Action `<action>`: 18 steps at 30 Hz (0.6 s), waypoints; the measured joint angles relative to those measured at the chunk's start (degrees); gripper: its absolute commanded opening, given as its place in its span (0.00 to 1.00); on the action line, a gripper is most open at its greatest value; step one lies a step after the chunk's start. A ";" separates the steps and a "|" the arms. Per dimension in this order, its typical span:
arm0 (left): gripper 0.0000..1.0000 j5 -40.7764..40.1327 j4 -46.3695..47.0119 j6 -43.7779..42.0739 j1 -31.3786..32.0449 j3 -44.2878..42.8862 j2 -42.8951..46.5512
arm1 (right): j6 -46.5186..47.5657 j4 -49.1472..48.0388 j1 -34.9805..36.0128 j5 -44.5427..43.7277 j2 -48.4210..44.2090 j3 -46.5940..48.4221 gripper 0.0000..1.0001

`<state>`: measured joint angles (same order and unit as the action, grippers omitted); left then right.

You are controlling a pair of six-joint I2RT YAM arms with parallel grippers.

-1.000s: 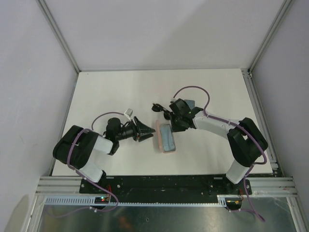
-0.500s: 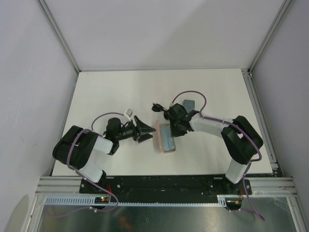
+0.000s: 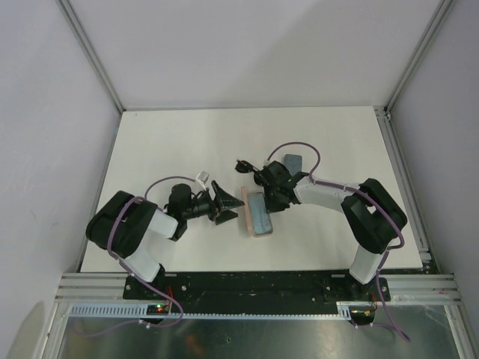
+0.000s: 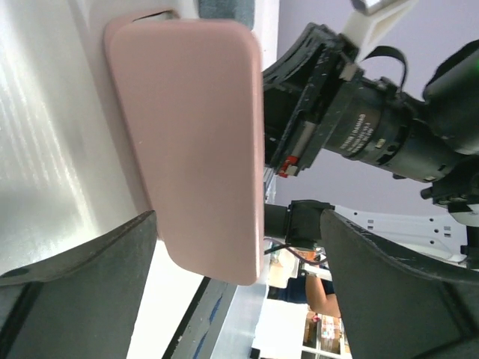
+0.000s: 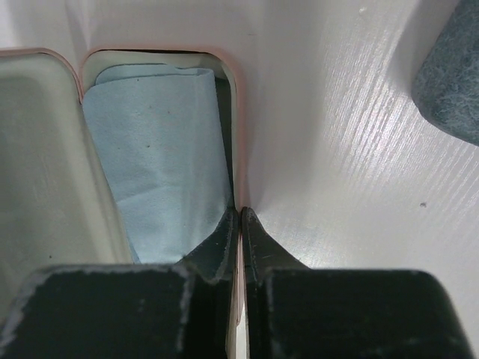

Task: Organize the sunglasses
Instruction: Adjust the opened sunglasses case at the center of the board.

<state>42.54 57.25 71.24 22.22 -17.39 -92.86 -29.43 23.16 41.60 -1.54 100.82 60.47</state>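
Clamping the wall of the pink case [image 5: 236, 127] with my right end effector [image 5: 239, 215], left end effector [image 4: 238, 239] spread around its lid, I'd brace it; black wire-framed sunglasses [image 3: 244, 166] lie just behind.

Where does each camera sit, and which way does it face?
Top external: overhead, facing down on the table; both arms show.
Left wrist: looks horizontally past the open left gripper at the lid of the pink case; right arm behind.
Right wrist: looks down past the right gripper, shut on that case's rim.
All three share the pink case.
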 measured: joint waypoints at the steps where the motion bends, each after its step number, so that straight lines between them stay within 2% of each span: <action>1: 0.99 -0.26 -0.02 -0.22 0.37 0.00 -0.59 | -0.11 -0.11 -0.07 0.15 0.00 -0.07 0.00; 12: 1.00 -4.46 -0.33 -0.28 3.87 -1.66 -7.08 | -0.48 -0.81 -0.37 0.94 -0.24 -0.61 0.00; 18: 0.98 -5.25 3.15 0.37 4.42 -3.08 -10.25 | -0.55 -0.83 -0.50 1.42 -0.26 -0.66 0.00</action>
<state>37.30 60.40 71.61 26.63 -20.47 -103.11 -29.98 22.33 41.10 -0.12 100.55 59.81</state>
